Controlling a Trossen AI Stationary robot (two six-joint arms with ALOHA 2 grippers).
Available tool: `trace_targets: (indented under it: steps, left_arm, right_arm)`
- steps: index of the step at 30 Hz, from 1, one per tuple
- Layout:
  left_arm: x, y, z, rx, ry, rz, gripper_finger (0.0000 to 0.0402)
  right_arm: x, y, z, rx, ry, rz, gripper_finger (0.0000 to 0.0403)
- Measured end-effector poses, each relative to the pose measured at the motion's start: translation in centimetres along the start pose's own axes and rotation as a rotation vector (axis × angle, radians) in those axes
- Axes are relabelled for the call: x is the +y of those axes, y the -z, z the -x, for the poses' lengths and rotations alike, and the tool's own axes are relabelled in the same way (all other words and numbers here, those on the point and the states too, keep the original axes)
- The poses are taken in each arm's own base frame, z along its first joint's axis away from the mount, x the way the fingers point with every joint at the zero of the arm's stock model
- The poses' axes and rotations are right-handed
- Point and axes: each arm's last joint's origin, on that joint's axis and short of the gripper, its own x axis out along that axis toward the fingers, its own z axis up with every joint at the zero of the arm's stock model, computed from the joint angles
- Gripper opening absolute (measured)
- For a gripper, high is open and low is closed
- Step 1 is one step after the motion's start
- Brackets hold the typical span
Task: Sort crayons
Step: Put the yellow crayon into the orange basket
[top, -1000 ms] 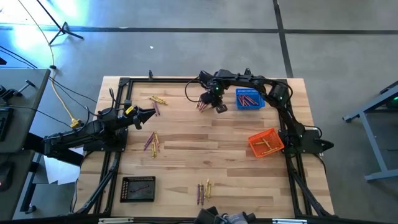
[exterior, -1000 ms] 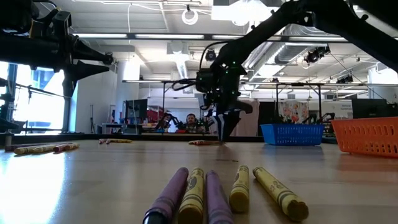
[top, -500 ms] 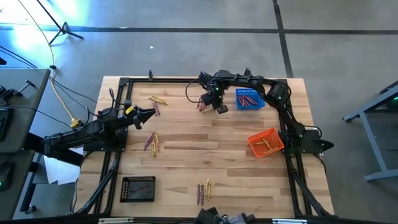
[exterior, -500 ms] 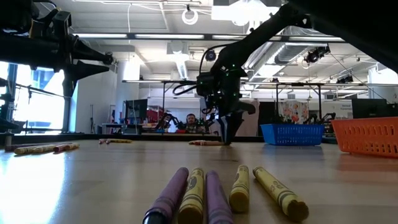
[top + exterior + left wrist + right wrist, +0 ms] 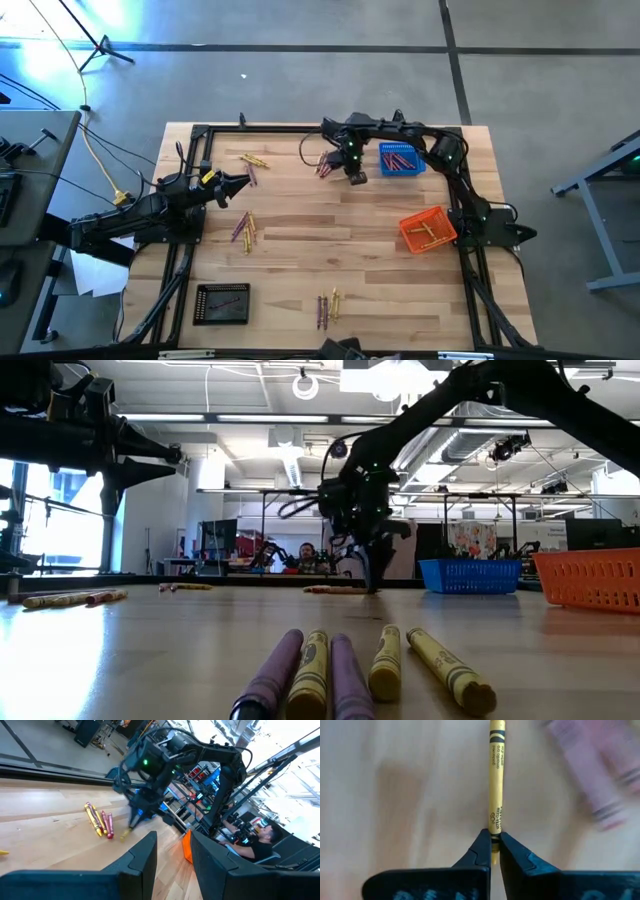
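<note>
Here the yellow crayon (image 5: 496, 780) is judged light, stiff and brittle, its paper wrap giving fair friction; a hold nearer mid-length would likely resist pivoting better than an end pinch. It lies on the worktop (image 5: 330, 240) at the far side, just beside a few other crayons (image 5: 97, 819) and near the blue basket (image 5: 401, 159). The right gripper (image 5: 494, 842) is seen with jaws closed narrowly on one end of the yellow crayon. The left gripper (image 5: 172, 851) is held above the worktop's left side, jaws apart, nothing between them.
</note>
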Motion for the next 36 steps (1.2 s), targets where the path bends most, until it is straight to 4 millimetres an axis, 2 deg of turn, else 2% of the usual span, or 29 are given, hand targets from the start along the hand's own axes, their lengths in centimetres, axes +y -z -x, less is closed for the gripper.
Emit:
trace_targets:
  steps: [3,9,14,19,22,28,31,36]
  left_arm:
    - [0.0,0.0,0.0,0.000,0.000,0.000,0.0106]
    - [0.0,0.0,0.0,0.000,0.000,0.000,0.0106]
    - [0.0,0.0,0.0,0.000,0.000,0.000,0.0106]
    - [0.0,0.0,0.0,0.000,0.000,0.000,0.0106]
    - [0.0,0.0,0.0,0.000,0.000,0.000,0.0106]
    - [0.0,0.0,0.0,0.000,0.000,0.000,0.0106]
    - [0.0,0.0,0.0,0.000,0.000,0.000,0.0106]
    - [0.0,0.0,0.0,0.000,0.000,0.000,0.0106]
  right_arm:
    - [0.6,0.2,1.0,0.004,-0.003,-0.054,0.0005]
    - [3.5,1.1,5.5,0.027,-0.055,-0.306,0.0005]
    - [8.2,1.7,9.3,0.124,-0.106,-0.519,0.0005]
    - [14.2,1.7,11.6,0.134,-0.036,-0.542,0.0005]
    - [18.3,2.5,12.0,0.130,-0.026,-0.523,0.0005]
    - [24.9,6.2,11.6,-0.009,0.011,-0.611,0.0005]
    - [27.3,8.5,11.3,-0.104,0.045,-0.702,0.0005]
    - [29.4,11.4,9.6,-0.223,0.151,-0.821,0.0005]
